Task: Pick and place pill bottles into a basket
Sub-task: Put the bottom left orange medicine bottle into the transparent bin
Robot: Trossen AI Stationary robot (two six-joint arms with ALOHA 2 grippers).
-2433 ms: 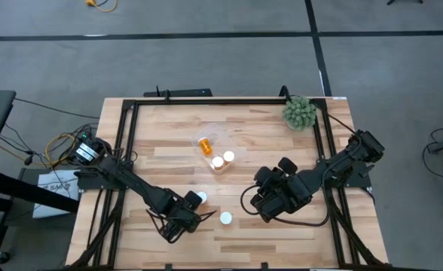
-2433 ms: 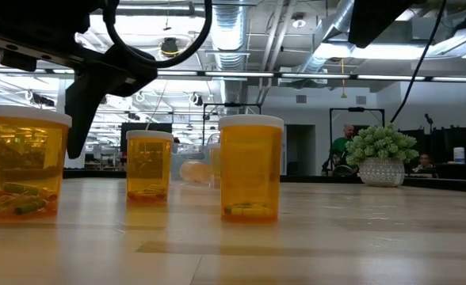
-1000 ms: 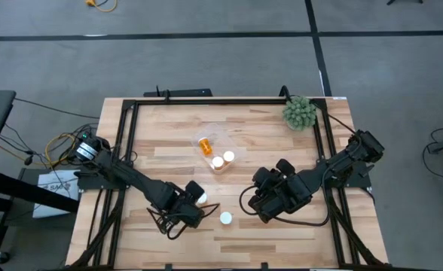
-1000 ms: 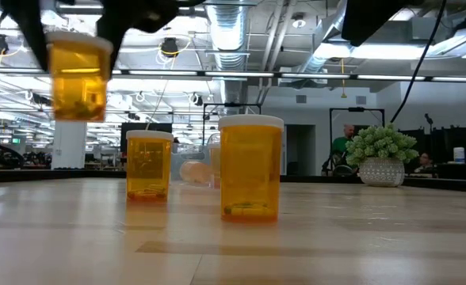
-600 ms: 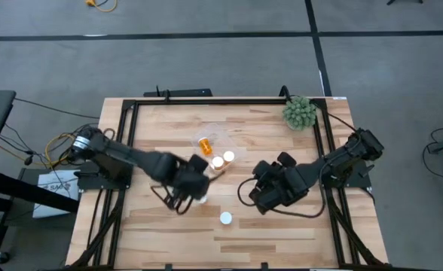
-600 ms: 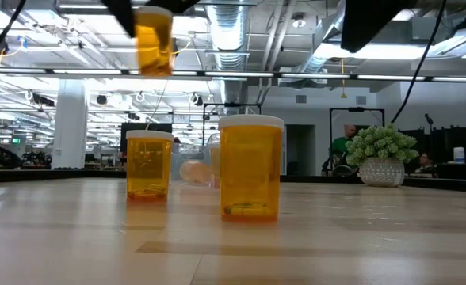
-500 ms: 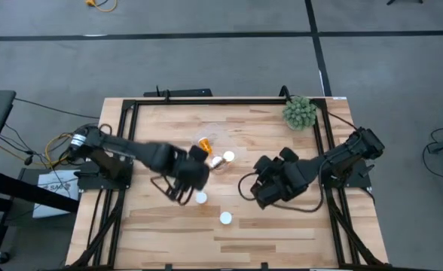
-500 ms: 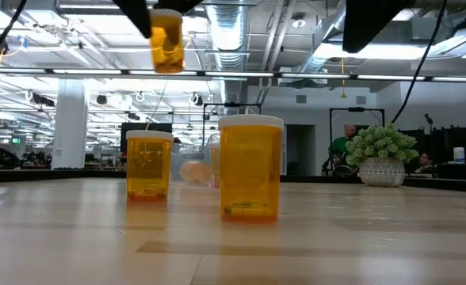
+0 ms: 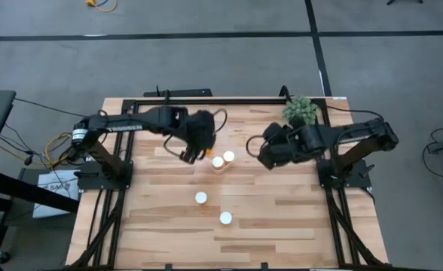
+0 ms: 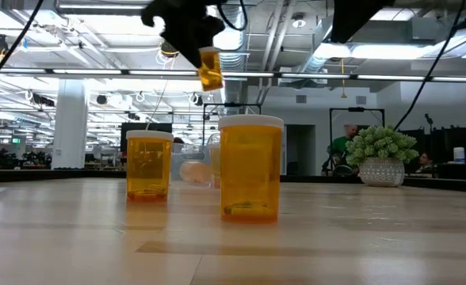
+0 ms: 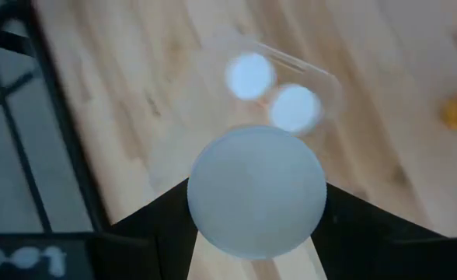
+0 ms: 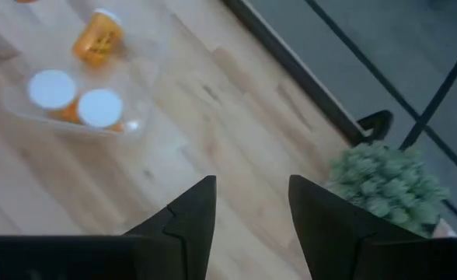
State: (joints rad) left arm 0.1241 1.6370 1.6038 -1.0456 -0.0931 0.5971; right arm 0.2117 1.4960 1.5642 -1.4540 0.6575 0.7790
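High view, from the left: the left gripper (image 9: 195,144) hangs over the far-left edge of the small clear plastic basket (image 9: 215,150), its dark fingers pinching a translucent orange pill bottle with a round white cap (image 10: 211,68). It holds the bottle well above the table, probably so that it clears the basket wall before release. Two white-capped bottles (image 9: 223,159) already stand upright inside; another lies on its side there (image 12: 98,36). Two more bottles (image 9: 200,198) wait on the pale wooden table (image 9: 282,218), nearer the front. The right gripper (image 9: 270,153) hovers right of the basket, fingers spread and empty, beside the green spiky plant ball (image 9: 300,110).
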